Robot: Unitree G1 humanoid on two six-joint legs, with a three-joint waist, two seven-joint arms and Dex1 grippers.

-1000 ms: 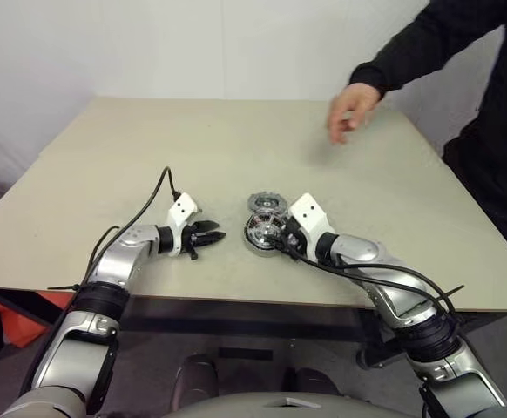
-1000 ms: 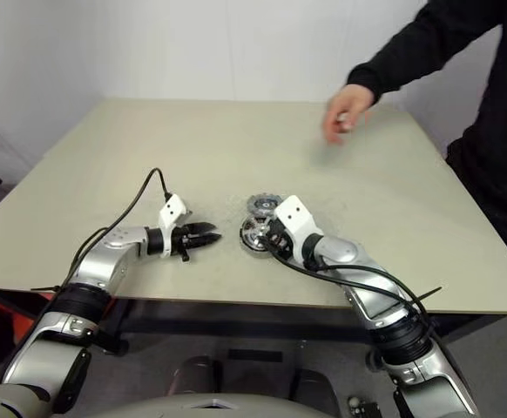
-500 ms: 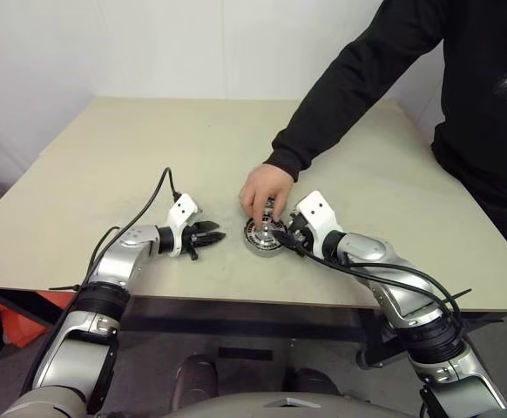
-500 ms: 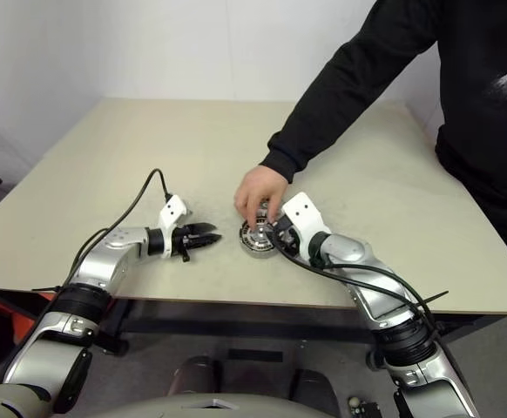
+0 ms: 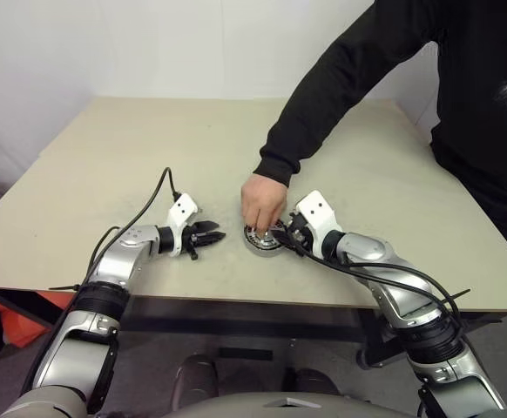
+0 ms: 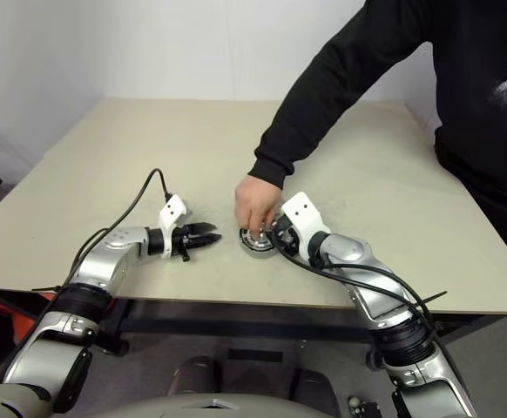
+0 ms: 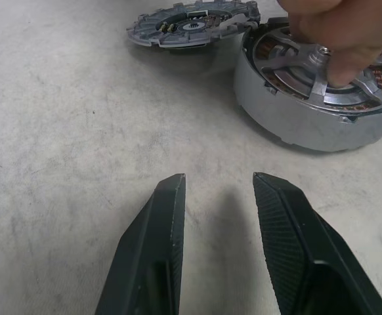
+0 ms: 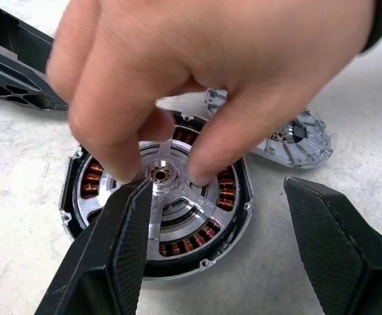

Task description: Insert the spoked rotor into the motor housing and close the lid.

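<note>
The spoked rotor [image 8: 161, 193] is lying flat inside the motor housing [image 7: 312, 115], its hub pinched by a person's hand [image 5: 262, 200] that is reaching in from the right side of the table [image 5: 105, 157]. The lid [image 7: 191, 23] is lying flat just behind the housing, touching or nearly touching its rim, hub axis upright. The right gripper [image 8: 211, 249] is standing directly before the housing, fingers partly open and gripping nothing, so it is the nearer arm. The left gripper [image 7: 214, 216] is sitting a little apart to the housing's left, pointing toward it, fingers partly apart and empty. No writing or brand is readable on any part.
</note>
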